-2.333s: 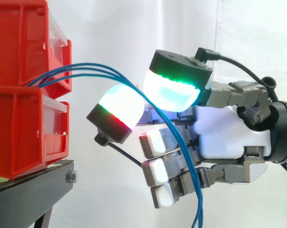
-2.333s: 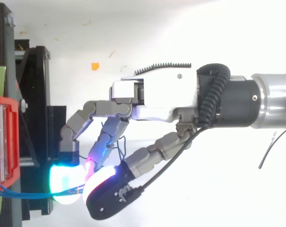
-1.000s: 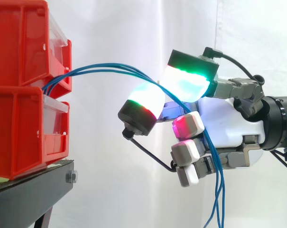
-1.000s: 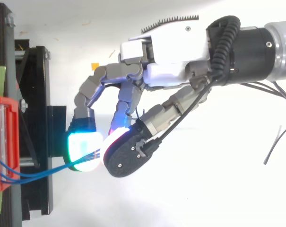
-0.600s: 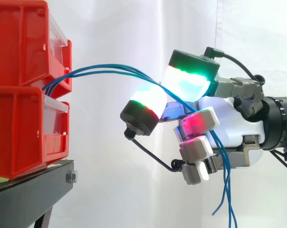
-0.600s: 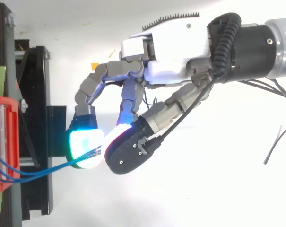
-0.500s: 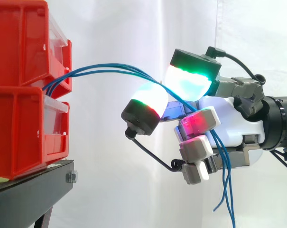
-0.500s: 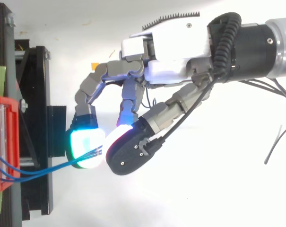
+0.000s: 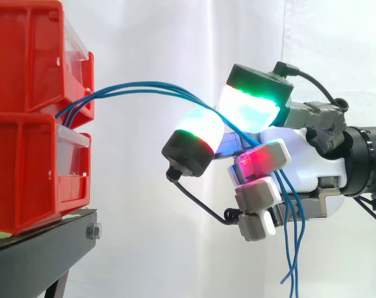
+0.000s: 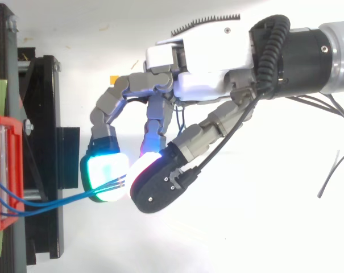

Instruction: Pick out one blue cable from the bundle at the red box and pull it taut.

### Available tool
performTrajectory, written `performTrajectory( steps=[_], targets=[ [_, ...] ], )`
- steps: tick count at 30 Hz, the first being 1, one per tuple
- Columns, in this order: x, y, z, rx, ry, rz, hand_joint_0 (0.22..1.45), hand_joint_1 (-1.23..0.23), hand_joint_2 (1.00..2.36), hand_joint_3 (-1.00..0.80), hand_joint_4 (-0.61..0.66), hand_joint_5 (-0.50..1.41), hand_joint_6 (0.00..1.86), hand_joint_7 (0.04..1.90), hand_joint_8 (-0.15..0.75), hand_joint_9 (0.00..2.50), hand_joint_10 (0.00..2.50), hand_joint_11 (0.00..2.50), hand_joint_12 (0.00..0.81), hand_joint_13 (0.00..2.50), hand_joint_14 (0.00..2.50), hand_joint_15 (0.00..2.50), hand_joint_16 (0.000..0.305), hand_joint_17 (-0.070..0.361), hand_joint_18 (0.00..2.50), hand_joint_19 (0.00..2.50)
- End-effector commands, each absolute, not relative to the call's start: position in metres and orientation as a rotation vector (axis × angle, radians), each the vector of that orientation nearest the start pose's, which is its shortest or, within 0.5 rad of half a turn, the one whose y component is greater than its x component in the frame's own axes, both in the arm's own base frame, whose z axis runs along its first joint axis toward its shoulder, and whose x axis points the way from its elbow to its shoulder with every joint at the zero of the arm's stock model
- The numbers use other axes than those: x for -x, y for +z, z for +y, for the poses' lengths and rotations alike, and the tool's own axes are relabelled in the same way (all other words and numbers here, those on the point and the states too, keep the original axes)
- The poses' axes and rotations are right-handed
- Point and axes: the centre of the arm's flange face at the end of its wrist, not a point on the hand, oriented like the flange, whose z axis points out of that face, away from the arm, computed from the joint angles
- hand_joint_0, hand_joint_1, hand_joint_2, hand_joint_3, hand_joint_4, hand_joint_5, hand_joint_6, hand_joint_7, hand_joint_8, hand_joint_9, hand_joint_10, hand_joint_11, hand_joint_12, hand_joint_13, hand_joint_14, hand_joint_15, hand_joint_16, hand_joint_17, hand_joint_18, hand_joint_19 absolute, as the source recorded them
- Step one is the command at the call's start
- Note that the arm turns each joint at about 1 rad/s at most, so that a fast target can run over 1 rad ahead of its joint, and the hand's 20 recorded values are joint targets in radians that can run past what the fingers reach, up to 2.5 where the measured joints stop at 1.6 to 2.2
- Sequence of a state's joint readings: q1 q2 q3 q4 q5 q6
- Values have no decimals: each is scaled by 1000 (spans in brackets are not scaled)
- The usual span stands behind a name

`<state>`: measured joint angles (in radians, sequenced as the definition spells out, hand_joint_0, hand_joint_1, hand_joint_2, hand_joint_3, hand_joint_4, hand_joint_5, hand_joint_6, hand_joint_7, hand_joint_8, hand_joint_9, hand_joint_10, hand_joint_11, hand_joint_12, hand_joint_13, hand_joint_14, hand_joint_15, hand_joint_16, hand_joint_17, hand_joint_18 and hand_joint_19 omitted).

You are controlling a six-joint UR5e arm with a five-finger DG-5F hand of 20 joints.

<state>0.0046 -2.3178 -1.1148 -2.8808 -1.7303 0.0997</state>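
Three blue cables (image 9: 144, 90) come out from between the two stacked red bins (image 9: 26, 62) and arch to the right, still slack. My hand (image 9: 302, 164) is to the right of the bins and apart from them. It is shut on the blue cables, which run between two large glowing fingertips (image 9: 248, 110) and hang down past the curled lower fingers. In the top view the blue cables (image 10: 58, 199) run from the red bin (image 10: 4, 170) into the pinch under the hand (image 10: 200, 62).
The bins rest on a black stand (image 9: 38, 254), seen in the top view as the black stand (image 10: 46, 114) along the left edge. A small orange scrap (image 10: 114, 79) and a thin dark wire (image 10: 328, 176) lie on the white floor. A white curtain hangs behind.
Since the earliest frames my hand has moved right, away from the bins, with its lower fingers curling in. In the last half second it stayed in place and the loose ends swung.
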Motion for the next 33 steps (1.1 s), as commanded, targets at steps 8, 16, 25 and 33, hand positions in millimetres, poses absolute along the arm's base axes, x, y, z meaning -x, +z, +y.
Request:
performTrajectory(
  steps=[8,16,25,33],
  targets=[
    [-760,259,-114,-1230,1383,1311,809,-979,1014,-324,-232,-78,954,1136,259,1373,24,702,326,1159,27,647,39,87,984,670],
    [-759,259,-116,-1234,1380,1311,798,-987,1000,-500,-247,-83,963,1076,249,1375,26,716,323,1171,27,647,39,88,1015,634],
    [-760,261,-120,-1229,1381,1301,723,-978,1000,-500,-164,-81,955,1025,244,1388,26,713,326,1172,27,653,39,88,1011,645],
    [-759,259,-120,-1230,1381,1306,617,-804,1000,-500,-58,-72,938,884,256,1393,24,702,333,1168,24,646,40,91,984,667]
  ],
)
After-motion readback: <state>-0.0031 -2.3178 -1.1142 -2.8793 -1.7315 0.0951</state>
